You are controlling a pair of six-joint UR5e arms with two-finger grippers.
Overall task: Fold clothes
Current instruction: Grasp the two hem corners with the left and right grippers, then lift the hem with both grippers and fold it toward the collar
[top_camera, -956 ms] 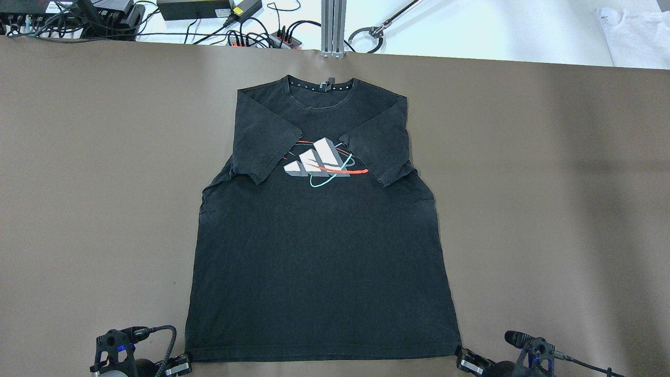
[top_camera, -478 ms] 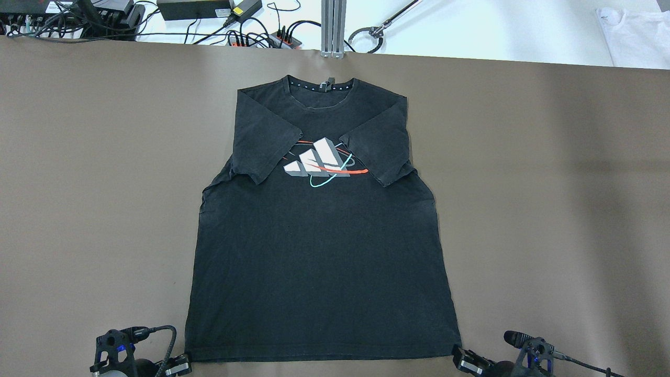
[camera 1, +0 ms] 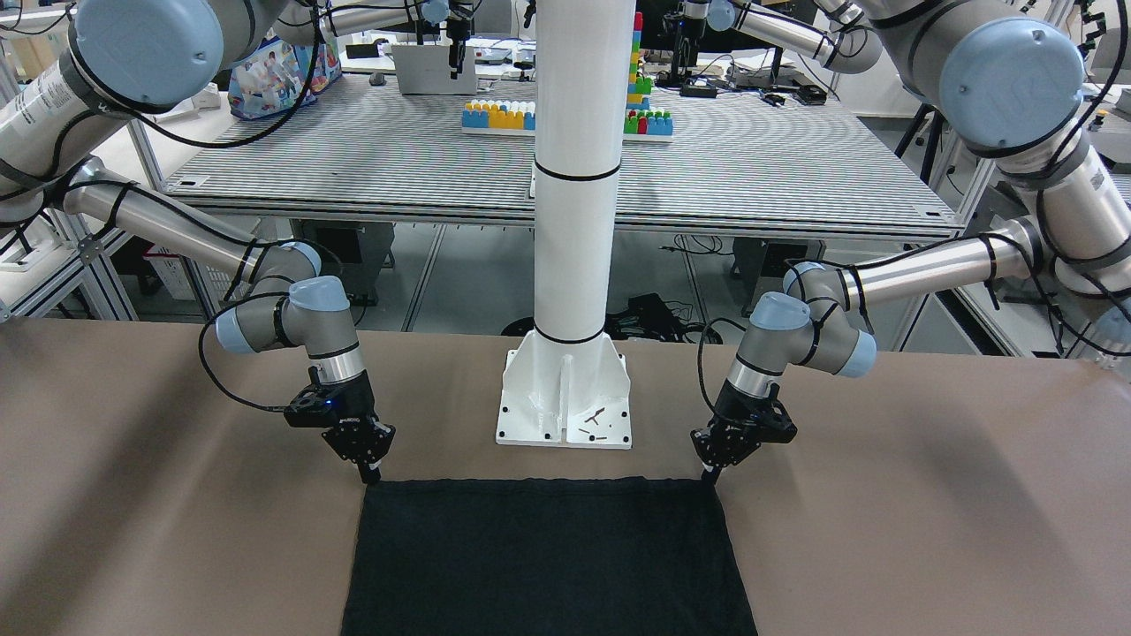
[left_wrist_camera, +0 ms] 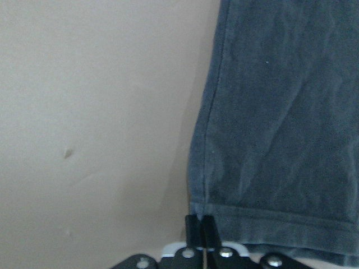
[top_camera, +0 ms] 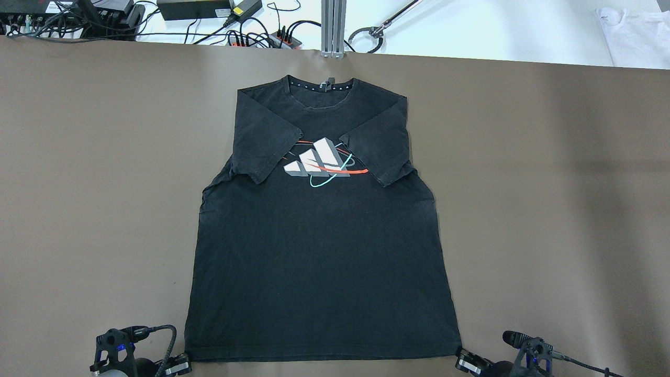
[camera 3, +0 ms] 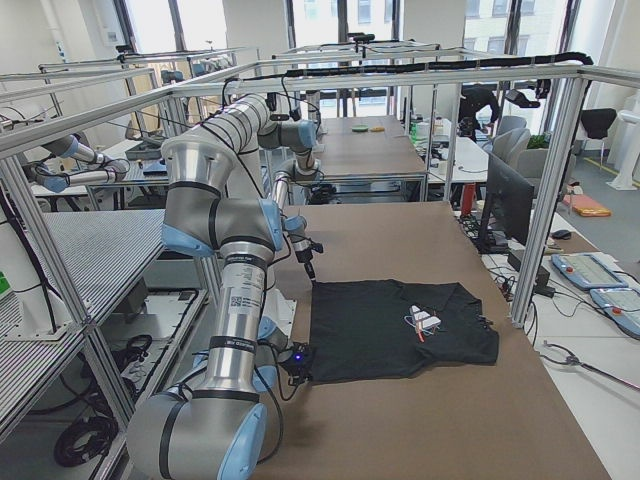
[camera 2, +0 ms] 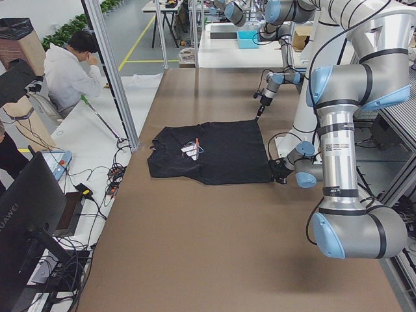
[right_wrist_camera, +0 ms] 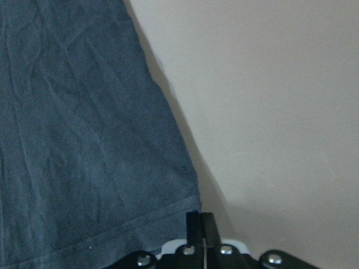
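Left pincer [camera 1: 709,475]: its two fingers are pressed tight together. The tips sit on the desk [top_camera: 549,209], right at the hem corner on the robot's left side. It seems to pinch that corner.
Right pincer [camera 1: 371,475]: it looks the same. Its fingers are tight together, with the tips on the other hem corner, and it seems to pinch that corner too.
Black shirt [top_camera: 319,251]: it lies flat on the brown desk, in the middle, with the front side up.
Long way of the shirt: it runs from the robot's side straight to the far side of the desk.
Hem [top_camera: 322,355]: this is the end closest to the robot. It makes a straight line from one pincer to the other.
Collar [top_camera: 320,89]: this end points away from the robot, near the far edge of the desk.
Sleeves: both are folded in over the chest, one [top_camera: 264,146] on the robot's left and one [top_camera: 377,149] on its right.
Picture on the chest [top_camera: 323,162]: white and grey shapes with red and teal lines show between the two sleeves.
White pillar [camera 1: 574,177]: it stands between the two arms. Its base plate [camera 1: 565,397] is just behind the hem and does not touch it.
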